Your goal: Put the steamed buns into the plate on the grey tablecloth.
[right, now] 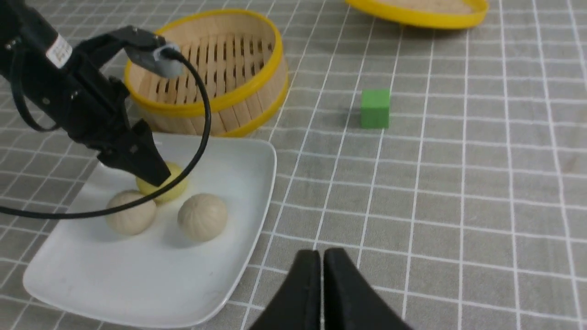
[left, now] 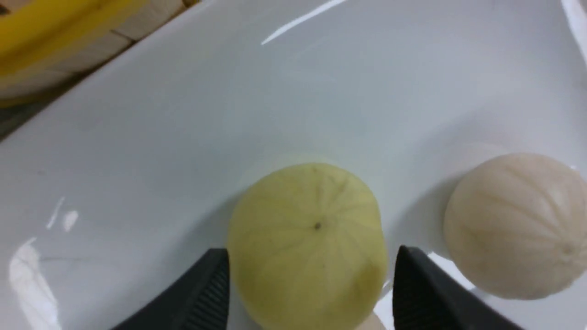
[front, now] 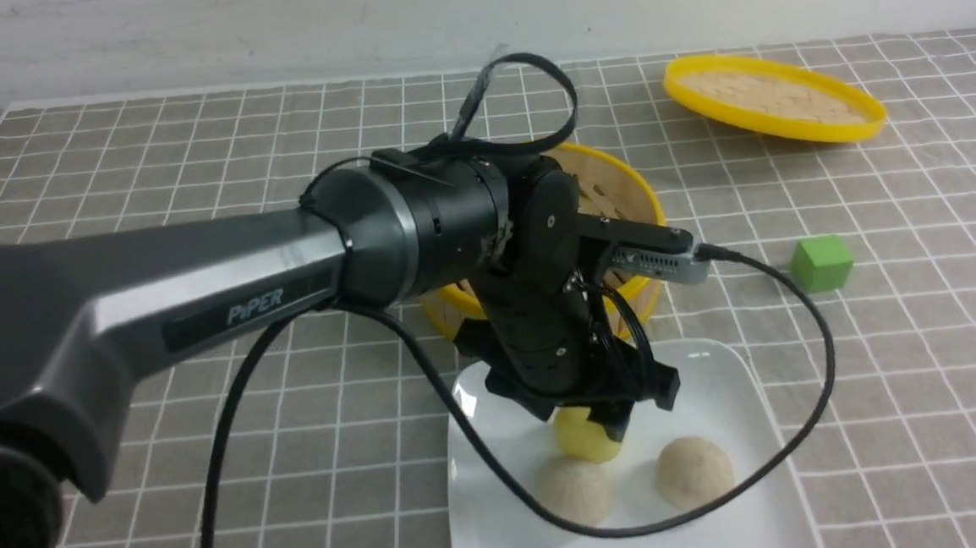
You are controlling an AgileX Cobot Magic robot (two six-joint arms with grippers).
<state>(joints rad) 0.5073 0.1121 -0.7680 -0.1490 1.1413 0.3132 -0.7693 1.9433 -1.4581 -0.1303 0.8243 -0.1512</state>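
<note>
Left gripper (left: 312, 270): low over the plate (front: 737, 390), jaws parted and straddling the yellow-green bun (left: 312, 229). One finger is right at the bun's side. A sliver of white plate shows between the bun and the other finger.
Yellow-green bun: sits on the plate. The front view shows only its lower part below the fingers.
Beige bun (front: 575, 489), second beige bun (front: 693, 471): on the plate, nearer the robot than the yellow-green bun. Cannot tell whether the first touches it.
Plate: on the grey tablecloth (front: 893, 385). Its near edge is cut off in the front view.
Right gripper (right: 321, 275): only the fingertips are visible, pressed together, over cloth beside the plate.
Steamer (right: 243, 112): just behind the plate, largely masked by the left arm (front: 201, 291) in the front view.
Lid (front: 774, 100), green cube (front: 822, 264): on the cloth, well apart from the plate.
</note>
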